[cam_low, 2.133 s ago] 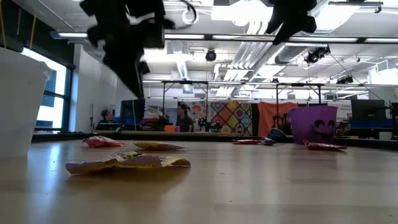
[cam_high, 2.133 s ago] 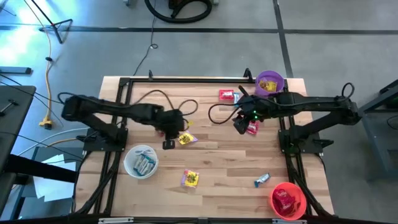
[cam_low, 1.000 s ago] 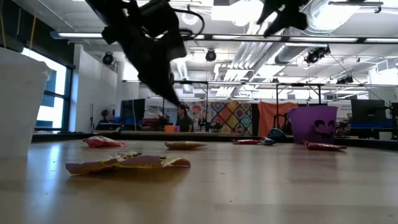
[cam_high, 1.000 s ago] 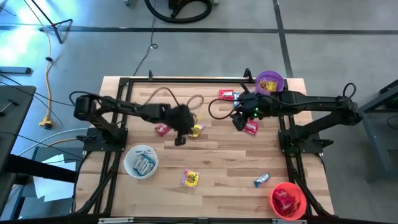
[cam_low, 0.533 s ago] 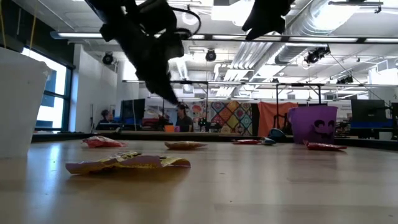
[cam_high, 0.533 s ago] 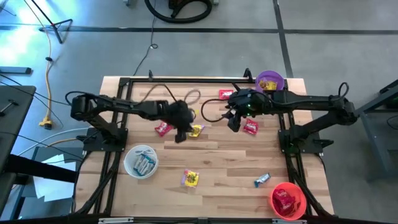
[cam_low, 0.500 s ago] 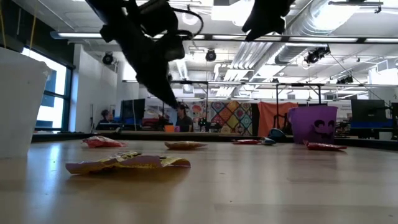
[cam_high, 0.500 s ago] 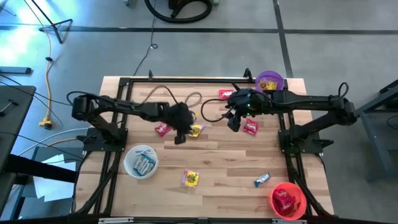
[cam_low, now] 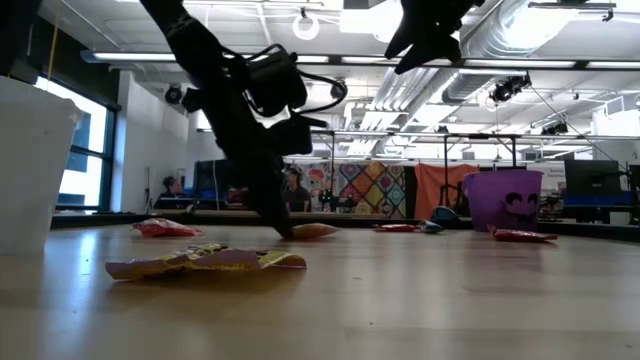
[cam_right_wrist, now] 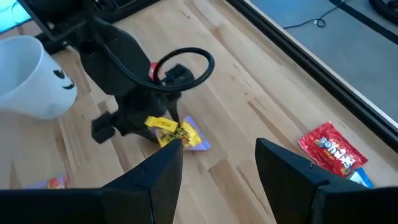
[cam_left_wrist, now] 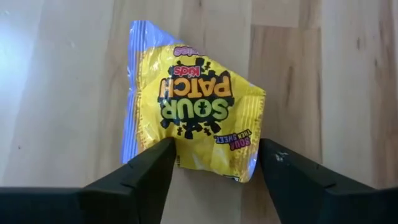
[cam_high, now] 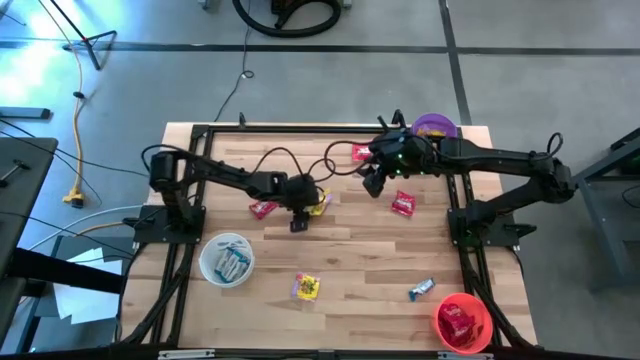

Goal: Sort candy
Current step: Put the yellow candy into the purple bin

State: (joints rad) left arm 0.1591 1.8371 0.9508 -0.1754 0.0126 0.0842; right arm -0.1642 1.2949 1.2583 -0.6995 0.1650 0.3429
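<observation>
While a white bowl [cam_high: 226, 259] of blue-wrapped candy sits near the table's [cam_high: 350, 260] left front, the left gripper [cam_high: 305, 208] reaches down at mid-table, its jaws spread wide either side of a yellow Sour Patch Kids packet [cam_left_wrist: 193, 111] lying flat on the wood. Further right, the right gripper [cam_high: 372, 184] hangs above the table with jaws parted and empty, near two red packets [cam_high: 403, 204], the purple bowl [cam_high: 434, 126] behind it and the red bowl [cam_high: 463, 324] at the front right corner.

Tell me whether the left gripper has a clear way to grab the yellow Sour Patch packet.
Probably yes. The left gripper is open, its fingers straddling the near edge of the yellow packet, which lies flat on the table with nothing over it.
</observation>
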